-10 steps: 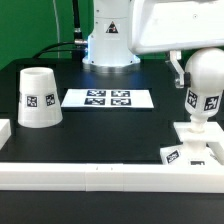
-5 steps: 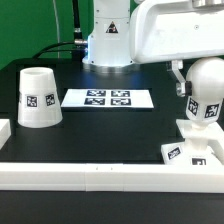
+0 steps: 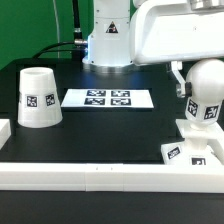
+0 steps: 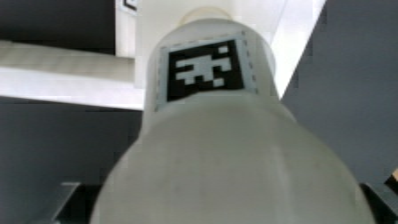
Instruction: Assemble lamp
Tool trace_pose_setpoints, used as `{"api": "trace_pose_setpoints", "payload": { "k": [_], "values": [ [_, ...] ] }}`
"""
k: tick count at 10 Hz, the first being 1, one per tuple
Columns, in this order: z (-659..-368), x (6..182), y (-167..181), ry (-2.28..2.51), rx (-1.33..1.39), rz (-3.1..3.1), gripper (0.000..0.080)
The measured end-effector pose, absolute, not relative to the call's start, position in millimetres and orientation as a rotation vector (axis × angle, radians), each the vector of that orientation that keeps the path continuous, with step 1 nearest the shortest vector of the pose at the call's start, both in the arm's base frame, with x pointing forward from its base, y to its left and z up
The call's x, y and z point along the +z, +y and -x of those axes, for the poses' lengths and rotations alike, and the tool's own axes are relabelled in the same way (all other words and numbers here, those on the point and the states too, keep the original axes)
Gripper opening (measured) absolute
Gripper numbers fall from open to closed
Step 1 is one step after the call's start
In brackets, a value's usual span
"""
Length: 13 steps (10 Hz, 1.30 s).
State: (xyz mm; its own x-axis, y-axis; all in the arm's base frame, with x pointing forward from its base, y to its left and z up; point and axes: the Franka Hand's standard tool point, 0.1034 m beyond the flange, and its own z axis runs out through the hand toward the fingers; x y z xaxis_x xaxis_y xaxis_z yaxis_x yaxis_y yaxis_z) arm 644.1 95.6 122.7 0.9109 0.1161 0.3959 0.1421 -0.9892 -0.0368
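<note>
The white round-headed bulb (image 3: 206,92) stands upright at the exterior view's right, its foot down on the flat square base (image 3: 183,152). My gripper (image 3: 198,82) is shut on the bulb's head, with one finger (image 3: 177,76) showing at its side. In the wrist view the bulb (image 4: 214,130) fills the picture with its square tag facing the camera, held between my gripper (image 4: 222,208). The tapered cup-shaped shade (image 3: 38,97) stands mouth down at the exterior view's left, far from the gripper.
The marker board (image 3: 108,98) lies flat mid-table behind. A long white rail (image 3: 100,175) runs along the near edge. A short white block (image 3: 4,130) sits at the left edge. The arm's base (image 3: 108,40) stands at the back.
The arm and the bulb have shifted a little down. The shade has not moved.
</note>
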Motion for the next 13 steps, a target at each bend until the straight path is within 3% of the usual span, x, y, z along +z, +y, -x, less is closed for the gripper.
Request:
{"api": "trace_pose_setpoints", "payload": {
  "k": [2, 3, 6, 10, 13],
  "values": [
    [-644, 122.3, 95, -0.202, -0.612, 3.008, 0.0585],
    [-644, 122.3, 95, -0.203, -0.612, 3.008, 0.068],
    [-644, 122.6, 95, -0.203, -0.613, 3.008, 0.0699],
    [-645, 137.9, 92, -0.218, -0.625, 3.007, 0.0699],
    [-646, 159.2, 85, -0.233, -0.586, 3.015, 0.0699]
  ]
}}
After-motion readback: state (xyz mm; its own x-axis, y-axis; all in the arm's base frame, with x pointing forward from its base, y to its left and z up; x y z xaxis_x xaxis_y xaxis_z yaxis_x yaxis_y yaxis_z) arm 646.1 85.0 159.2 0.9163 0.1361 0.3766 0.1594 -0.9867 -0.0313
